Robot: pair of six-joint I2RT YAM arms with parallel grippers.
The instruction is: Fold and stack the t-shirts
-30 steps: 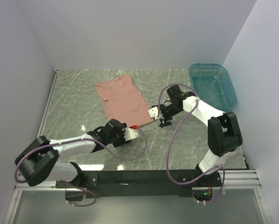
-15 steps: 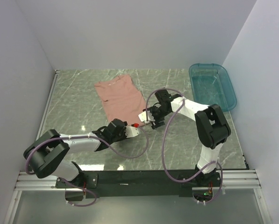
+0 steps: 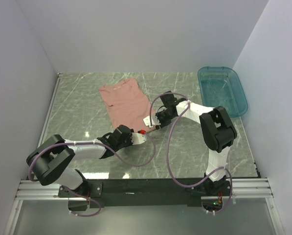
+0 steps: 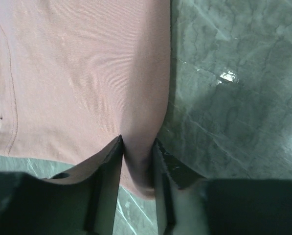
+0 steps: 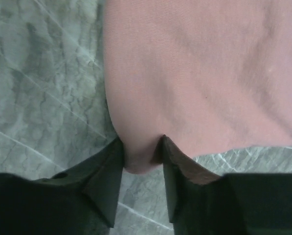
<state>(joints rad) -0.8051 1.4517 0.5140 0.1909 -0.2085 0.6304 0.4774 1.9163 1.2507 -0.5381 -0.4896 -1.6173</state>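
Dusty salmon-pink short-sleeved cloth t-shirt (image 3: 126, 102): flat, centre-far on grey marbled tabletop (image 3: 77, 112).
Left hand (image 4: 136, 147), right hand (image 5: 140, 147): each pinched shut on shirt's near end.
Likely fault: right bite looks shallow, so cloth slips on lift and fold skews.

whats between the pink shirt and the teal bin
In the top view, only the right arm crosses that stretch of otherwise bare marble table. The right gripper pinches the t-shirt at its corner.
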